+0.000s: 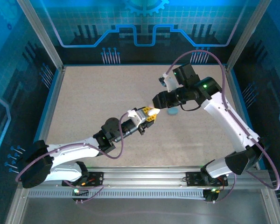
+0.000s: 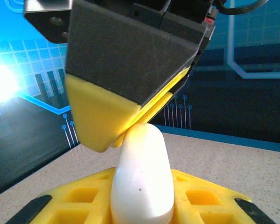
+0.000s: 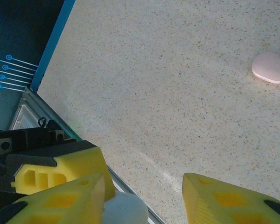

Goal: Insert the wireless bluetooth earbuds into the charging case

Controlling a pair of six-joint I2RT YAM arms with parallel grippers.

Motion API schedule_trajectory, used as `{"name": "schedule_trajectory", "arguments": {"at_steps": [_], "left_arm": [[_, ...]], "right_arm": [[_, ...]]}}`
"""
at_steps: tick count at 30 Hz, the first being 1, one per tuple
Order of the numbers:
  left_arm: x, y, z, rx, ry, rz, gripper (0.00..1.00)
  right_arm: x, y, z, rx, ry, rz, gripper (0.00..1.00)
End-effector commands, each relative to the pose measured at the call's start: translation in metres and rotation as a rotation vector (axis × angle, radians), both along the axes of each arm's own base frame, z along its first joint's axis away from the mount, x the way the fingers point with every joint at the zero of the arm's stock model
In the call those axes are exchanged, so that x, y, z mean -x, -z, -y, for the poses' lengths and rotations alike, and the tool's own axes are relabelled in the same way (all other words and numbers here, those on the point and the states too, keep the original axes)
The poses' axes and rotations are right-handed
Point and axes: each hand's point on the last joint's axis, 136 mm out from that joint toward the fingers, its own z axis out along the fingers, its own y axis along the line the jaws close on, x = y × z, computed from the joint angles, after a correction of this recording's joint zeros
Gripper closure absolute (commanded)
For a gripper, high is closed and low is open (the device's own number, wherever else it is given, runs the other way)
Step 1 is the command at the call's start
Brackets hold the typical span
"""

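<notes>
- Left gripper (image 1: pixel 150 113) is clamped nearly shut on a smooth white piece (image 2: pixel 142 172), held up off the table around the middle. Bud or case? Honestly can't tell.
- Right gripper (image 3: pixel 143 182) has its jaws apart around that piece. One finger is touching it, but nothing's grabbed.
- Main risk: the piece is rounded and slick, so a nudge from that finger could pop it out. It would drop and roll, maybe toward the rail (image 1: pixel 144 175).
- With the fingers this crowded, they could also just knock together.
- Teal case (image 1: pixel 172 111) lies on the table just beside the grippers. Pink case (image 3: pixel 270 67) is close by too.
- Table (image 1: pixel 98 98) is flat speckled beige, boxed in by blue-lit panels (image 1: pixel 130 23) with circuit art.
</notes>
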Motion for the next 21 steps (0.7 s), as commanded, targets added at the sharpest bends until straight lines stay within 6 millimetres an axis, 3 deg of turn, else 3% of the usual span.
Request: {"name": "schedule_trajectory", "arguments": {"at_steps": [1,4,7,12,17,21], "left_arm": [[0.002,-0.011,-0.007,0.046,-0.006,0.004,0.71],[-0.001,0.0,-0.01,0.023,-0.018,-0.053,0.72],[-0.009,0.023,-0.018,0.019,-0.041,-0.2,0.72],[-0.013,0.085,-0.025,-0.045,-0.039,-0.514,0.71],[-0.02,0.133,-0.029,-0.064,-0.069,-0.799,0.7],[-0.025,0.156,-0.019,-0.062,-0.03,-0.978,0.7]], "right_arm": [[-0.003,-0.005,0.013,0.002,0.053,0.02,0.51],[-0.013,-0.01,0.028,-0.015,0.14,0.06,0.49],[-0.026,0.002,0.057,-0.02,0.292,0.039,0.47],[-0.035,0.056,0.101,-0.069,0.497,-0.149,0.48],[-0.032,0.1,0.115,-0.081,0.572,-0.253,0.49],[-0.03,0.117,0.119,-0.063,0.589,-0.282,0.5]]}}
